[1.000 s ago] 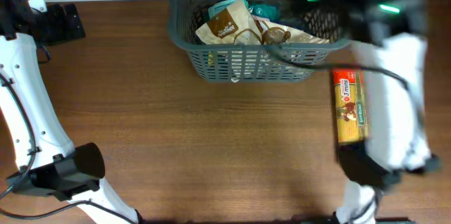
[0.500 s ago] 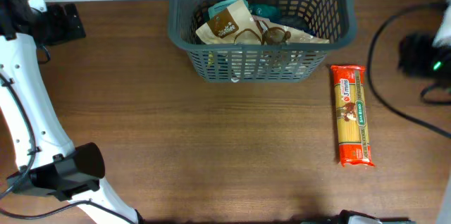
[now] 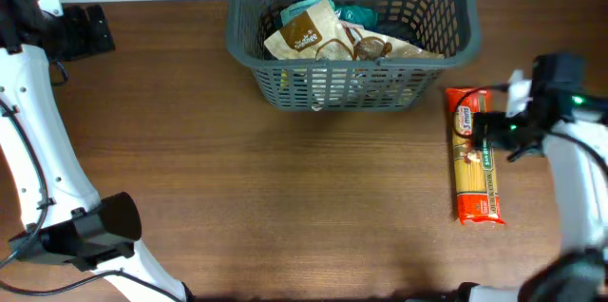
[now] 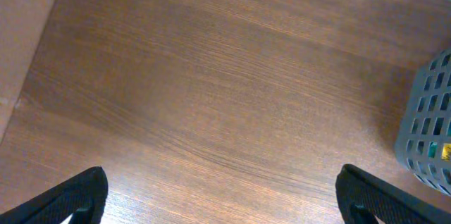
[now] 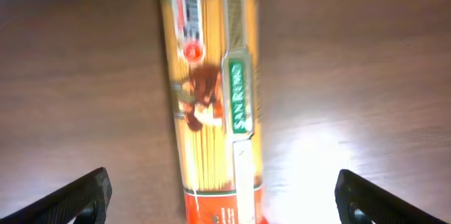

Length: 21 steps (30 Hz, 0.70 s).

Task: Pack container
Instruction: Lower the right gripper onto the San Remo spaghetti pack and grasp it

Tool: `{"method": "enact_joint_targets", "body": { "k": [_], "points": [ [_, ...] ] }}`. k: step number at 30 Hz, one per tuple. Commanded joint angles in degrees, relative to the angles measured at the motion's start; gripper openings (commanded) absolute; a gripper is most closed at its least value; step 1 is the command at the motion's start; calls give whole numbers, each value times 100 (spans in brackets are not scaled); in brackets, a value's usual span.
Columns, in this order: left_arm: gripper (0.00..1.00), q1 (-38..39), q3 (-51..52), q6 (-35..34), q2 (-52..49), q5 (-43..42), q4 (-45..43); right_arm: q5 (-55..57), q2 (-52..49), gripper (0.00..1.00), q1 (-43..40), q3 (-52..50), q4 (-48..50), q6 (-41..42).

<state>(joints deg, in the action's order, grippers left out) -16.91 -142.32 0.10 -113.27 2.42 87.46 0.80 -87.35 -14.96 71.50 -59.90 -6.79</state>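
Note:
The dark grey lattice basket (image 3: 249,34) stands at the back middle of the table and holds brown and teal packets (image 3: 309,31). Its corner shows in the left wrist view (image 4: 428,129). A long red and yellow spaghetti packet (image 3: 474,164) lies flat on the table right of the basket. My right gripper (image 3: 489,126) hovers over the packet's upper half, open and empty. In the right wrist view the packet (image 5: 211,90) lies between the spread fingers (image 5: 222,196). My left gripper (image 4: 222,196) is open over bare wood, its arm at the far left (image 3: 81,31).
The left arm's white links and black base (image 3: 85,231) fill the left edge of the table. The right arm (image 3: 579,188) runs down the right edge. Brown wood tabletop (image 3: 285,188) lies in front of the basket.
The right arm swung away from over the basket, out to the right, then came back in. Its gripper now hovers over the spaghetti packet. The left arm has not moved.

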Motion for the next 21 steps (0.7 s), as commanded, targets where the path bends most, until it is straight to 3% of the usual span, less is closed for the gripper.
{"method": "enact_joint_targets", "body": {
  "k": [1, 10, 21],
  "points": [
    [99, -20, 7, -74, -24, 42, 4, -103, -577, 99, 33, -138, 85, -286],
    [99, -20, 7, -74, -24, 42, 4, -275, -1727, 99, 35, -138, 415, -479],
    [99, -20, 7, -74, -24, 42, 4, -531, -2017, 96, 37, -236, 946, 13]
  ]
}}
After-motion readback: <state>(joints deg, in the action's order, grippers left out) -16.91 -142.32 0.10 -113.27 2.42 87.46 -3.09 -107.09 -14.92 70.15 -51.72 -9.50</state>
